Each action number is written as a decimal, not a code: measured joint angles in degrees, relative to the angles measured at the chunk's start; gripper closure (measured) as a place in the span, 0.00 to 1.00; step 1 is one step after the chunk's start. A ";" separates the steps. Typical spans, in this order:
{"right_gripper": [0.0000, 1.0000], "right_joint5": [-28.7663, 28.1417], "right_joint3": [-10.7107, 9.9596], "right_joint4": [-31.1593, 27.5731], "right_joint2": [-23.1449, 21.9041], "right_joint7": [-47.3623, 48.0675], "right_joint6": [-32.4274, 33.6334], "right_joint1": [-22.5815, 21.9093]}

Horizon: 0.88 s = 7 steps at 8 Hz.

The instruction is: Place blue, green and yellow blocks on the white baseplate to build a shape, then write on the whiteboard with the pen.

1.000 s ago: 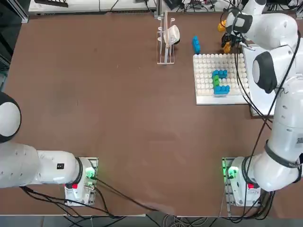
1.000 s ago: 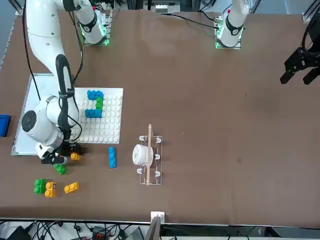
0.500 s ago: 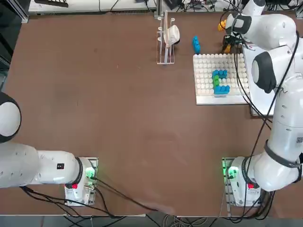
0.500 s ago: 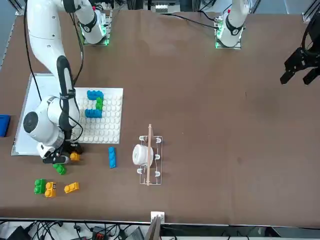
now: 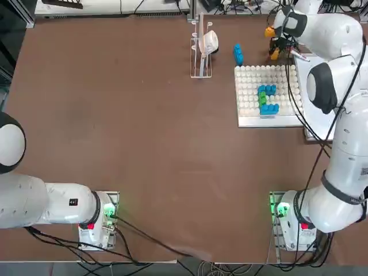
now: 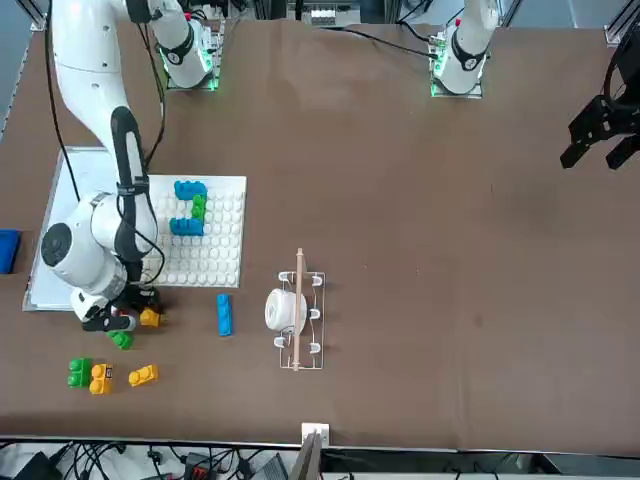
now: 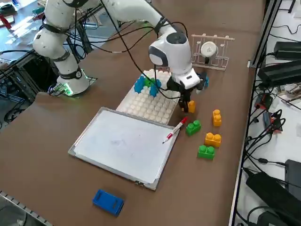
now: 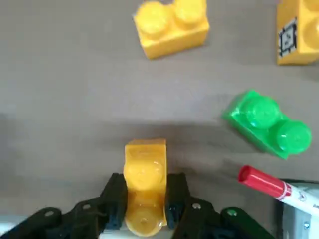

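One yellow block [image 8: 144,186] sat clamped between the right gripper's [image 8: 144,199] fingers, long axis running out past the fingertips, just off the baseplate's [image 7: 155,107] far corner, the baseplate lying toward the robot.

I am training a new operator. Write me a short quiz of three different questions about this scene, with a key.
1. True or false: the right claw is shut on a yellow block.
2. The pen's red cap points toward: A) the blue pad B) the loose green block C) the rack
3. Fill in: the shape on the white baseplate is built of blue and ____ blocks.

Key: 1 true; 2 C; 3 green.
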<state>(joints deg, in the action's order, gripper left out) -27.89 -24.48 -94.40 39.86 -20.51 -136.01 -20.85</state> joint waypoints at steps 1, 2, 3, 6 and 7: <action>0.59 0.00 0.00 -0.35 -2.21 0.42 2.87 -0.61; 0.59 0.00 -0.01 -2.12 -4.70 0.91 4.44 -1.57; 0.59 0.00 -0.01 -5.37 -7.19 1.30 4.48 -2.84; 0.59 0.00 -1.13 -18.87 -14.62 1.66 -1.28 -7.54; 0.59 0.00 -1.49 -22.98 -16.63 1.67 -3.24 -8.71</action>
<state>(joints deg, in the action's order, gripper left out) -27.89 -25.98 -117.38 23.22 -18.85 -139.25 -29.57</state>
